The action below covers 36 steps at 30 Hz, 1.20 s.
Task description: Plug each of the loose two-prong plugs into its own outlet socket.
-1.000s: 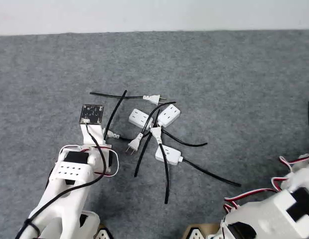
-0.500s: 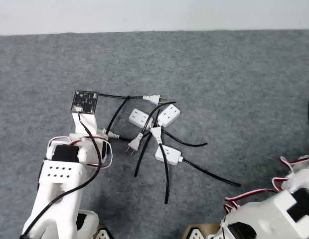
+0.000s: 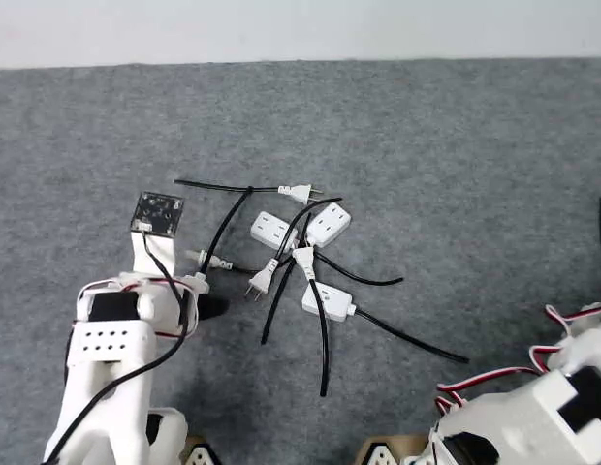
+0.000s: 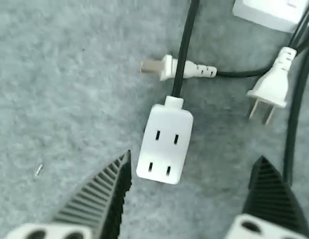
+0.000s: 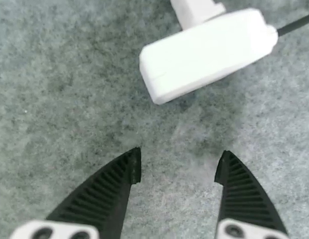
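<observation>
From above, my left arm (image 3: 111,349) stands at the near left of the grey carpet (image 3: 456,145); my right arm (image 3: 533,407) sits at the near right corner, close to some of the cords. Three white sockets lie mid-carpet: the first socket (image 3: 271,230) just beside the second socket (image 3: 328,224), the third socket (image 3: 327,301) nearer to me; black cords (image 3: 323,349) cross between them. The far plug (image 3: 299,191) lies loose beyond the pair, its prongs pointing right; the middle plug (image 3: 262,281) lies loose between the sockets and my left arm; the small plug (image 3: 215,261) lies just beside that arm.

At my left wrist, my left gripper (image 4: 193,160) is spread wide and holds nothing; its fingers (image 4: 102,194) flank a face-up socket (image 4: 164,142) that touches neither of them, two pairs of slots showing. Its cord (image 4: 184,45) runs away over the small plug (image 4: 167,67); the middle plug (image 4: 271,87) lies off to one side, prongs bare.

At my right wrist, my right gripper (image 5: 180,159) is open and holds nothing; bare carpet lies between its fingers (image 5: 109,189). A white block (image 5: 207,50) rests beyond the tips, apart from them, with a black cord (image 5: 294,25) at one end; a white piece (image 5: 197,9) touches its far edge, and I cannot tell whether that is a seated plug.
</observation>
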Tool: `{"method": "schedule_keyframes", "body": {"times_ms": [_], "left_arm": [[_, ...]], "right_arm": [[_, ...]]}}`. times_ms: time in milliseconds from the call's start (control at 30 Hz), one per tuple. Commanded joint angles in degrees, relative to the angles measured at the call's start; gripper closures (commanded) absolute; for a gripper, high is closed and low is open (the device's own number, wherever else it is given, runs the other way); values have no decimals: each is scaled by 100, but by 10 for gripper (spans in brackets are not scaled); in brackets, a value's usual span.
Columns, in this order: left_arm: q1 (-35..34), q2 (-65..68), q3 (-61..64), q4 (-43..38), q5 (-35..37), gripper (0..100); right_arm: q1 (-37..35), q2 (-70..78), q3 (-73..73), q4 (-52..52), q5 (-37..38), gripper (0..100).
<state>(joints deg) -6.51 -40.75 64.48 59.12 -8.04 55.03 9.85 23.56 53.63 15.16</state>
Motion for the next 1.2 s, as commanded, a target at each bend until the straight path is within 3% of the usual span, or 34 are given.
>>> {"method": "schedule_keyframes", "body": {"times_ms": [0, 233, 700, 767, 900, 933, 1000, 1167], "left_arm": [[-53, -105, 101, -299, -229, 641], [-53, 26, 268, -835, -448, 687], [79, 2646, -576, -1292, -431, 708], [141, 2716, -602, -1310, -431, 767], [378, 2734, -576, -1310, -431, 998], [457, 2716, -549, -1292, -404, 985], [633, 2716, -497, -1284, 9, 980], [1178, 2708, -549, -844, 1899, 988]], "right_arm": [[57, -101, -220, 66, -9, 764], [57, -101, -211, 66, -18, 764], [57, -92, -202, 57, -18, 764], [66, -92, -202, 57, -18, 764], [66, -75, -202, 57, -18, 764], [66, -66, -202, 57, -18, 764], [66, -57, -193, 57, -18, 764], [66, -84, -193, 57, -18, 764]]}}
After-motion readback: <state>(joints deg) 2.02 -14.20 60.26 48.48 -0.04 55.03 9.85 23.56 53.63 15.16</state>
